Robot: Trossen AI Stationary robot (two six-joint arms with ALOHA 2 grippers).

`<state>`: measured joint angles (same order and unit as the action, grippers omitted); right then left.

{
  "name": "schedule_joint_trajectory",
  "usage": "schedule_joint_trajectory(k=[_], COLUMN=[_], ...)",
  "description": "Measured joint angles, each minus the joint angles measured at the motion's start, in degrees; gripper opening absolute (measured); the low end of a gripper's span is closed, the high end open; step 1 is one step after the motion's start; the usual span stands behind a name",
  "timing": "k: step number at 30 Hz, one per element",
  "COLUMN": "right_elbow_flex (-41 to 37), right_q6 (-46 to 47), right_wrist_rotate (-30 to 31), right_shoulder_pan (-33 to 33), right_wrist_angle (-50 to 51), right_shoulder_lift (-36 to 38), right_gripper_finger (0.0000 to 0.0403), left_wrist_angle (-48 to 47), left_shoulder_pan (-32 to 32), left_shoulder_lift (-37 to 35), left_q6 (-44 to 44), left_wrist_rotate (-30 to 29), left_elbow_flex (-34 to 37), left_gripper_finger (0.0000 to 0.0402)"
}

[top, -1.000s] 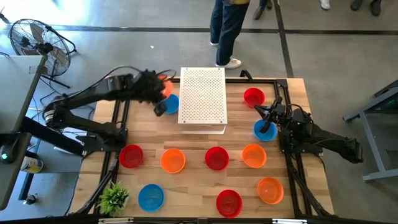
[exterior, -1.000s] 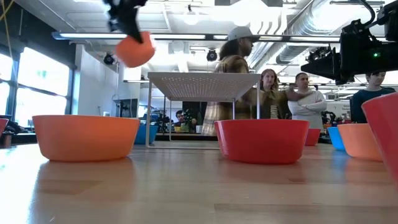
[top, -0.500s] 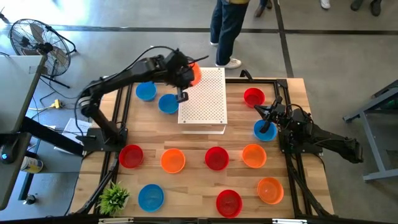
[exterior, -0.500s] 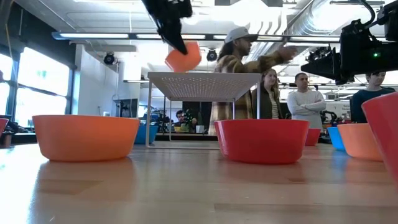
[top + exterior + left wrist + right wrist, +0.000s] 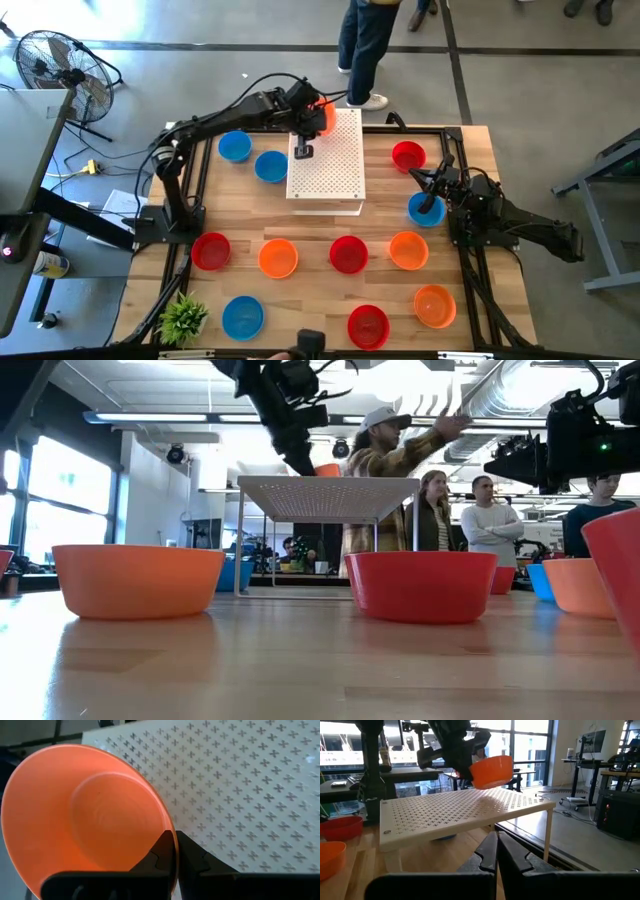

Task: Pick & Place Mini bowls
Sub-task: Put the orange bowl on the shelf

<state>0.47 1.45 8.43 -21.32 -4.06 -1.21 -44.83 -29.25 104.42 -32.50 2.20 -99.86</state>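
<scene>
At the far left of the high view a fan [image 5: 60,68] stands on the floor off the table [image 5: 380,290]; a small plant [image 5: 184,318] sits at the table's lower left corner. The left arm reaches from the left edge up to the top centre. Its left gripper [image 5: 312,117] pinches the rim of an orange bowl [image 5: 321,116], the fingers [image 5: 164,851] pressed together on it in the left wrist view, where the bowl [image 5: 85,817] fills the left of the frame and is cut off at the bottom. In the right wrist view it hangs slightly tilted above the platform [image 5: 325,155], apart from its perforated top. In the low view only a sliver of the bowl [image 5: 326,470] shows above the platform edge, the rest hidden.

Two blue bowls [image 5: 235,147] [image 5: 270,166] lie just left of the platform. Below it runs a row of red [image 5: 211,251], orange [image 5: 278,258], red [image 5: 348,254] and orange [image 5: 408,250] bowls; nearer the bottom edge are blue [image 5: 242,317], red [image 5: 368,326] and orange [image 5: 434,306] ones.

Right of the platform a red bowl [image 5: 408,156] sits alone. The right gripper [image 5: 430,196] rests over a blue bowl [image 5: 425,211], partly covering it; its fingers [image 5: 492,851] lie together, holding nothing. At the top centre a person's legs [image 5: 365,50] are cut off by the frame.
</scene>
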Motion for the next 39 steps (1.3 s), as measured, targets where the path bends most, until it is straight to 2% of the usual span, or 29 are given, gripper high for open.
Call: schedule_joint_trajectory(k=[5, 14, 22, 29, 39], right_elbow_flex=[0.0, 0.0, 0.0, 0.0, 0.0], right_q6=[0.0, 0.0, -0.3, -0.4, -0.4], right_wrist_rotate=[0.0, 0.0, 0.6, 1.1, 1.1], right_shoulder_pan=[0.0, 0.0, 0.0, 0.0, 0.0], right_wrist_angle=[-0.1, -1.0, -1.4, -1.8, -2.2], right_shoulder_lift=[0.0, 0.0, 0.0, 0.0, 0.0], right_gripper_finger=[0.0000, 0.0000, 0.0000, 0.0000, 0.0000], left_wrist_angle=[1.9, 3.3, 2.7, 3.4, -2.9], left_shoulder_pan=[0.0, -0.8, -0.2, 0.4, 0.5], left_shoulder_lift=[2.0, 3.3, 3.4, 3.4, 3.4], left_q6=[-1.9, -2.4, -1.7, -1.7, -1.7], left_wrist_rotate=[-3.1, -3.4, -3.2, -6.5, -4.8], left_elbow_flex=[0.0, -0.1, 0.0, 0.0, -7.1], left_gripper_finger=[0.0000, 0.0002, 0.0041, 0.0057, 0.0096])
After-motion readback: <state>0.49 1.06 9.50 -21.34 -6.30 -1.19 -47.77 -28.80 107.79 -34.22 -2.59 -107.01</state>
